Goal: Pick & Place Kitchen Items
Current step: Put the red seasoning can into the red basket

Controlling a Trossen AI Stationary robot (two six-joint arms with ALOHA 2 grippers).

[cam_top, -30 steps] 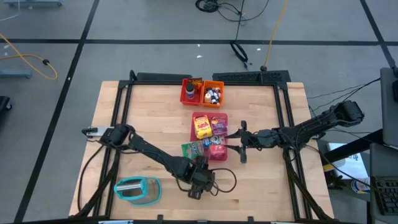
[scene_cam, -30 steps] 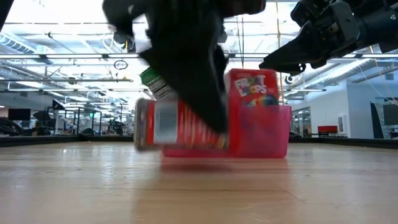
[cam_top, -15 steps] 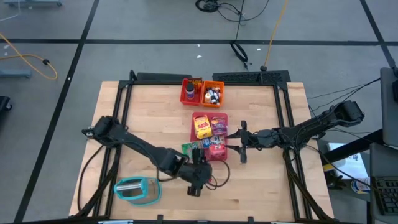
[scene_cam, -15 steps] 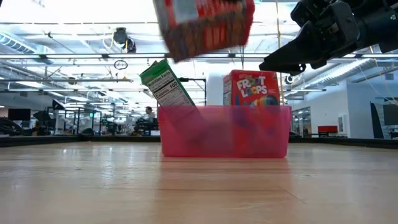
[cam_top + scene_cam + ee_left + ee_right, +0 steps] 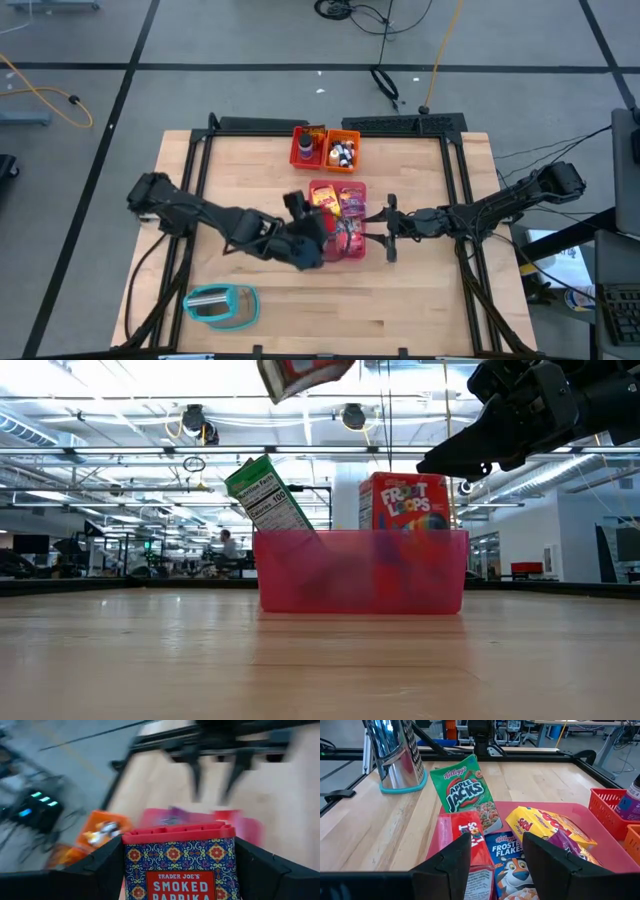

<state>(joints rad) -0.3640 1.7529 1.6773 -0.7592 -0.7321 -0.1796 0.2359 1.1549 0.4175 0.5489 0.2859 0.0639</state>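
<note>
My left gripper (image 5: 305, 240) hangs high above the left part of the pink tray (image 5: 361, 187), shut on a red-lidded smoked paprika tin (image 5: 179, 862). In the low view only the tin's lower end (image 5: 300, 372) shows, at the top edge. The tray (image 5: 360, 575) holds a red Froot Loops box (image 5: 403, 502), a Frosted Flakes box (image 5: 507, 855) and a yellow packet (image 5: 545, 827). A green Apple Jacks box (image 5: 467, 790) leans tilted at the tray's left rim. My right gripper (image 5: 388, 230) waits open at the tray's right side. My left gripper pinches the tin between its two fingers (image 5: 100, 867), one on each side wall (image 5: 129, 870) just below the red lid (image 5: 177, 833). It comes slanting down from the table's left. The lid end points away from the wrist. The tin is lifted clear of table and tray.
Red (image 5: 307, 148) and orange (image 5: 343, 150) bins with small bottles stand at the far edge. A metal grater on a teal base (image 5: 222, 305) lies near the front left. Bare wood lies in front of the tray.
My left gripper has risen from the table near the front edge and gone toward the far edge and the tray, tipping from steeply down toward level. The tin came up off the table with it and now hangs high above the tray's left end.
</note>
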